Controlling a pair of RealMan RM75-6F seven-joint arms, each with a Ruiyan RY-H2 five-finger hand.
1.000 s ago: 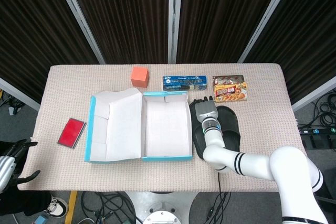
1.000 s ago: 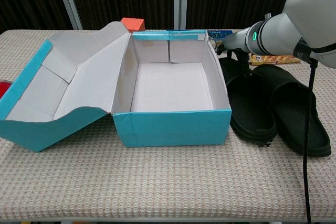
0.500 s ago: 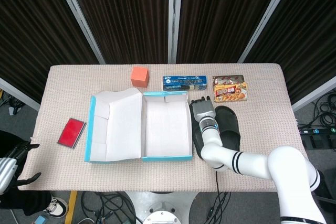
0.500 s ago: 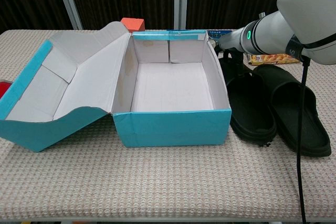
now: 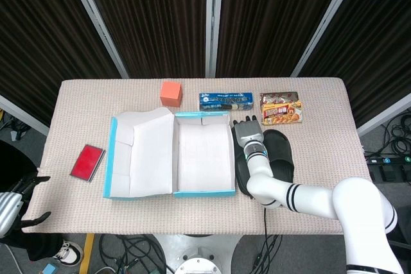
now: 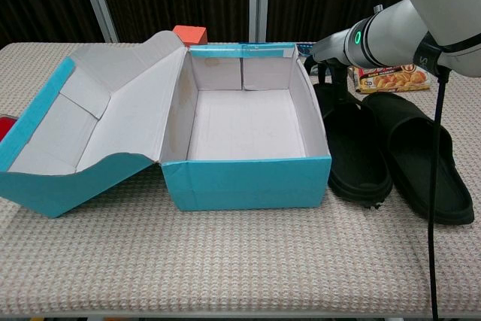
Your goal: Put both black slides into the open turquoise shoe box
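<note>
The open turquoise shoe box (image 5: 204,152) (image 6: 248,178) stands mid-table, nothing inside it, its lid (image 5: 138,152) folded out to the left. Two black slides lie side by side just right of it: the nearer slide (image 5: 243,170) (image 6: 355,152) against the box wall, the other slide (image 5: 281,153) (image 6: 421,163) beyond. My right hand (image 5: 247,131) (image 6: 331,65) is down on the far end of the nearer slide, fingers nearly spread at its strap. My left hand (image 5: 14,200) hangs off the table's front left corner, fingers apart, holding nothing.
An orange cube (image 5: 170,93) (image 6: 190,34), a blue packet (image 5: 223,101) and a snack packet (image 5: 280,108) (image 6: 391,78) line the far side behind the box. A red card (image 5: 87,162) lies left of the lid.
My right hand has shifted a little left toward the box, and the nearer slide has edged left with it. The left hand has stayed put at the frame corner.
</note>
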